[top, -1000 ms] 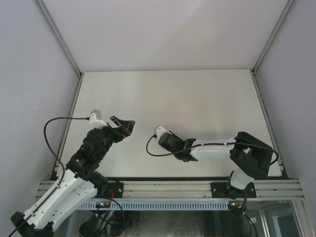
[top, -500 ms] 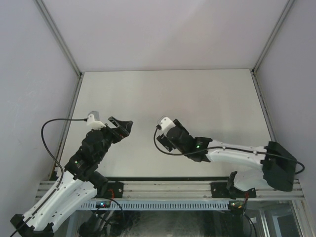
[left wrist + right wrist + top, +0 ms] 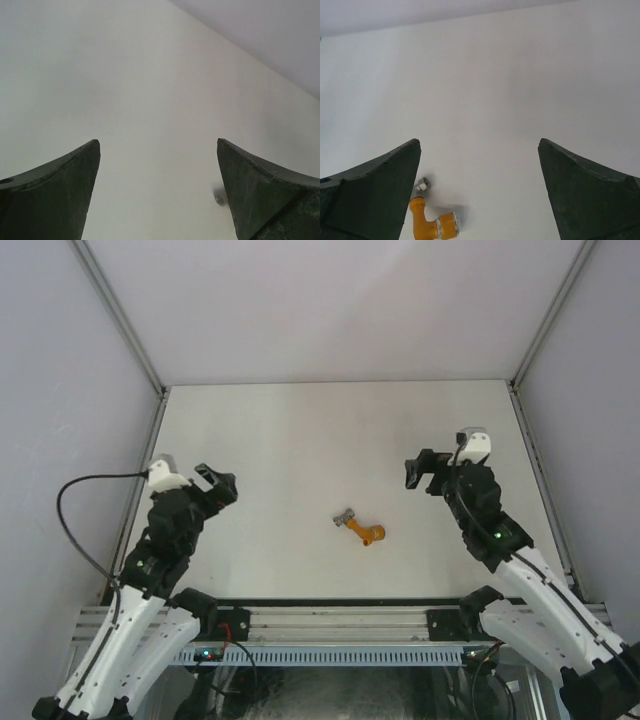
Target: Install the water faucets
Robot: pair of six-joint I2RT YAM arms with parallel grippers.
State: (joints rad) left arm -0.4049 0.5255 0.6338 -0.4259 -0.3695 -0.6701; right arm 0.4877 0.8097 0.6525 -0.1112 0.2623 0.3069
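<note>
The water faucets lie on the white table as one joined piece. It is an orange tap body (image 3: 366, 533) with an angled spout and a small grey metal fitting (image 3: 345, 517) at its upper left end. In the right wrist view the orange body (image 3: 427, 223) and grey fitting (image 3: 422, 184) sit low beside the left finger. My right gripper (image 3: 419, 470) hangs open to the right of the piece, apart from it, and holds nothing. My left gripper (image 3: 216, 482) is open and empty well to the left. The left wrist view catches only a small grey bit (image 3: 219, 199) by the right finger.
Pale walls close the table (image 3: 330, 430) on the left, back and right. An aluminium rail (image 3: 340, 620) with both arm bases runs along the near edge. A black cable (image 3: 75, 510) loops off the left arm.
My right arm has pulled back from the table's middle to the right, and its gripper has opened. The faucet piece now shows on the table. My left arm drew back to the left.
</note>
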